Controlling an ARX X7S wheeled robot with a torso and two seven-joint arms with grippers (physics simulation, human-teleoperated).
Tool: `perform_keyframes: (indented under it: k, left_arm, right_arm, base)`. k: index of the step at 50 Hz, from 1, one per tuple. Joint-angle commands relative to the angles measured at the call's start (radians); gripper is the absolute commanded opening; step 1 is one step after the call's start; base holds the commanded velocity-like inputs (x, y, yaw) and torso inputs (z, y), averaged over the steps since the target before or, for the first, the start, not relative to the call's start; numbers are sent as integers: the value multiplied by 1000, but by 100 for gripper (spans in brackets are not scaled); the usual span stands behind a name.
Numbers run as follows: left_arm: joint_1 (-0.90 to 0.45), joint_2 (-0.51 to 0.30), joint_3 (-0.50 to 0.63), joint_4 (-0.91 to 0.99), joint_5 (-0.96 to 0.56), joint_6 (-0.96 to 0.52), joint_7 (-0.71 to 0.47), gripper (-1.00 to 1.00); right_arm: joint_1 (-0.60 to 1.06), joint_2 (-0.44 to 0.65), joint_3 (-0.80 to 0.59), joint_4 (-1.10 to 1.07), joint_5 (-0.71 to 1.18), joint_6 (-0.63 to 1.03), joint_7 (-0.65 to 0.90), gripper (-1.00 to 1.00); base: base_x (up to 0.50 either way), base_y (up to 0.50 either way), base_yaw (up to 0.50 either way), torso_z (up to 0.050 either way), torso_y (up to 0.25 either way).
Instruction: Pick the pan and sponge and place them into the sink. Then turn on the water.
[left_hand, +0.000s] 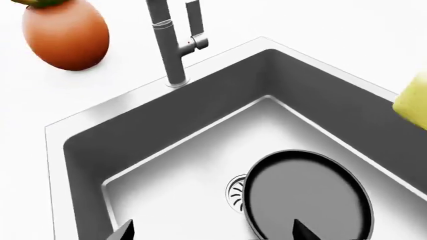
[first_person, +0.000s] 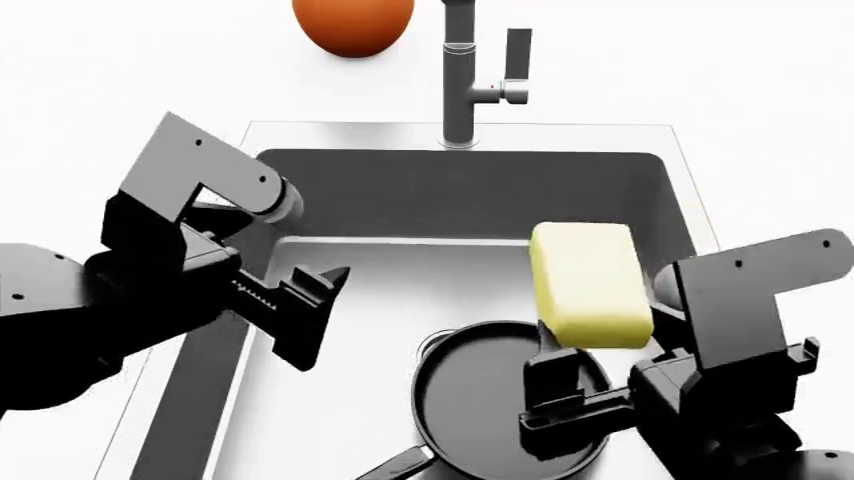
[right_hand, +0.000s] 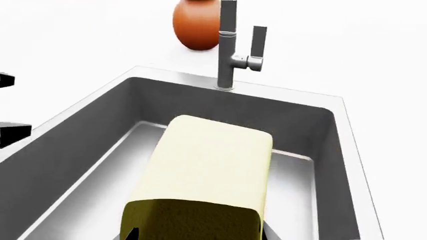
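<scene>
The pan (first_person: 487, 400) lies flat on the floor of the sink (first_person: 400, 195), near its front, and also shows in the left wrist view as the pan (left_hand: 307, 195) beside the drain (left_hand: 235, 192). My right gripper (first_person: 594, 350) is shut on the near end of the pale yellow sponge (first_person: 587, 285), holding it in the air over the basin's right half, above the pan. The sponge (right_hand: 207, 170) fills the right wrist view between the jaws (right_hand: 198, 235). My left gripper (first_person: 314, 315) hangs open and empty over the sink's left side (left_hand: 213, 235). No water shows.
The tall dark grey faucet (first_person: 461, 80) with its side lever (first_person: 518, 60) stands behind the sink's back rim. An orange vase (first_person: 354, 22) rests on the white counter left of the faucet. White counter surrounds the sink.
</scene>
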Motion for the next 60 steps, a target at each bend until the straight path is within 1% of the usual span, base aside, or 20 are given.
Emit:
perform_keyframes:
  k: [1, 4, 5, 8, 11, 14, 18, 28, 33, 38, 46, 60]
  left_arm:
    - [30, -114, -119, 142, -78, -46, -93, 100]
    - [23, -124, -136, 148, -86, -48, -102, 100]
    - [21, -120, -135, 152, -87, -50, -106, 100]
    - [24, -128, -143, 167, -94, -51, -115, 100]
    - [32, -134, -143, 173, -96, -48, -113, 100]
    - [36, -127, -135, 178, -91, -46, -119, 100]
    - [45, -149, -144, 188, -99, -44, -116, 100]
    - [54, -152, -148, 190, -102, -36, -118, 100]
    - [65, -163, -159, 206, -116, -40, -131, 100]
    - [75, -171, -165, 215, -124, -39, -134, 100]
    - [79, -189, -176, 227, -139, -45, -139, 100]
    - [80, -188, -166, 218, -134, -41, -136, 100]
  right_arm:
    - [97, -32, -211, 151, -68, -1, -89, -100]
    - [121, -56, -224, 208, -46, 30, -112, -100]
    - [131, -45, -267, 225, -56, 44, -125, -100]
    - [149, -50, -298, 255, -62, 50, -137, -100]
    - [191, -60, -334, 309, -72, 92, -135, -100]
    - [216, -73, -332, 359, -80, 90, -132, -100]
    - [245, -92, -330, 436, -96, 90, -121, -100]
    - [316, -134, -386, 575, -137, 34, -148, -100]
    - [359, -157, -451, 684, -179, -16, -184, -100]
    - [376, -168, -503, 747, -203, -36, -208, -100]
    - [360, -167, -519, 778, -214, -53, -210, -100]
    - [370, -193, -558, 893, -242, -115, -240, -100]
  base:
    - [0, 0, 0, 0, 0]
    - [0, 0, 0, 0, 0]
    - [0, 0, 0, 0, 0]
    - [0, 0, 0, 0, 0]
    - [0, 0, 0, 0, 0]
    - [0, 0, 0, 0, 0]
    - [0, 0, 0, 0, 0]
    - [0, 0, 0, 0, 0]
    - [0, 0, 0, 0, 0]
    - [0, 0, 0, 0, 0]
    - [0, 0, 0, 0, 0]
    - [0, 0, 0, 0, 1]
